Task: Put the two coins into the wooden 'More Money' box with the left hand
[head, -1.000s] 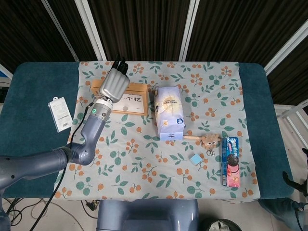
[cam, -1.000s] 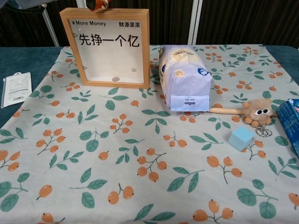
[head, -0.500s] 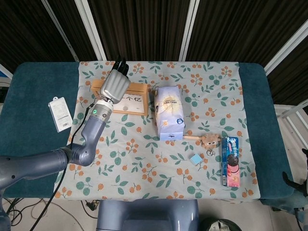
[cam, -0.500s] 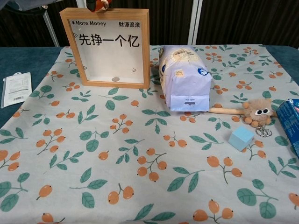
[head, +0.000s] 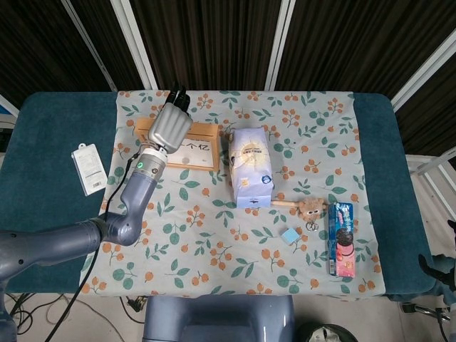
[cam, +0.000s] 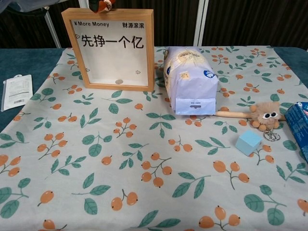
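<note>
The left hand (head: 169,127) hangs directly above the top edge of the 'More Money' box (cam: 113,48), whose long axis runs left to right, with fingertips (cam: 103,5) seemingly pinching something small there, perhaps a coin.

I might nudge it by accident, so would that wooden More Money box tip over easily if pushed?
Probably yes: the wooden box stands upright on a thin edge, tall and shallow. It looks rigid and nearly empty, with one coin visible inside.

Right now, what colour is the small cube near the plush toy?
Light blue. The small cube shows best in the chest view, just left of the plush toy.
</note>
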Controlling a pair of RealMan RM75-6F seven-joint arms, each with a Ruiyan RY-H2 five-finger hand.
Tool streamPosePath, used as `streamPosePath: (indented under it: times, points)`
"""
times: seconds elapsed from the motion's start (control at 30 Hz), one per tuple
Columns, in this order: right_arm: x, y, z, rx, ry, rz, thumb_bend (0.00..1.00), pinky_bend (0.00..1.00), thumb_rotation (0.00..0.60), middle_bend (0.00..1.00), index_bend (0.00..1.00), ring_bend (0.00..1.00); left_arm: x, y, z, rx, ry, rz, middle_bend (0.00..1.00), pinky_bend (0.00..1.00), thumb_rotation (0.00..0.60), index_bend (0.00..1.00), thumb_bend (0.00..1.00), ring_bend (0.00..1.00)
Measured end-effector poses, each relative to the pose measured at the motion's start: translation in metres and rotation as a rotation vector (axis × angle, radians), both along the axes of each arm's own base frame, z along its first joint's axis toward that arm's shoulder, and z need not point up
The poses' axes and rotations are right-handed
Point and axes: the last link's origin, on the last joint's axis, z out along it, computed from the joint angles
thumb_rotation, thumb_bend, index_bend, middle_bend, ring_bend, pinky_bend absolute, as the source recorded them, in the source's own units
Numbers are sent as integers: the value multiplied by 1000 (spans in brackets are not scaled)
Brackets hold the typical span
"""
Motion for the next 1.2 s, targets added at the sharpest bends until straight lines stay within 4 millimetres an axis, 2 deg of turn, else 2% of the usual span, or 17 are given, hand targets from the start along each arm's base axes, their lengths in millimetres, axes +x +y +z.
streamPosePath:
  times: [0.33, 0.5, 0.67, 0.87, 1.2]
  points:
    - [0, 0, 0, -3, 0, 3, 369, 0, 600, 78, 125, 65, 0, 1, -3, -1, 5, -7, 131, 0, 600, 668, 557, 0]
    - [0, 0, 0, -3, 1, 3, 369, 0, 600, 78, 125, 65, 1, 0, -3, -1, 5, -10, 128, 0, 600, 593, 545, 0]
    - [0, 0, 0, -2, 1, 1, 369, 0, 600, 78, 125, 65, 1, -1, -3, -5, 12, -7, 120, 0, 600, 511, 503, 0]
    - [0, 0, 0, -1, 0, 0, 369, 0, 600, 79, 125, 65, 1, -1, -4, -8, 16, -6, 117, 0, 600, 499, 427, 0]
    - [0, 0, 0, -4, 1, -2, 368, 0, 600, 78, 125, 65, 5, -2, 0, 2, -1, -13, 114, 0, 600, 474, 384, 0]
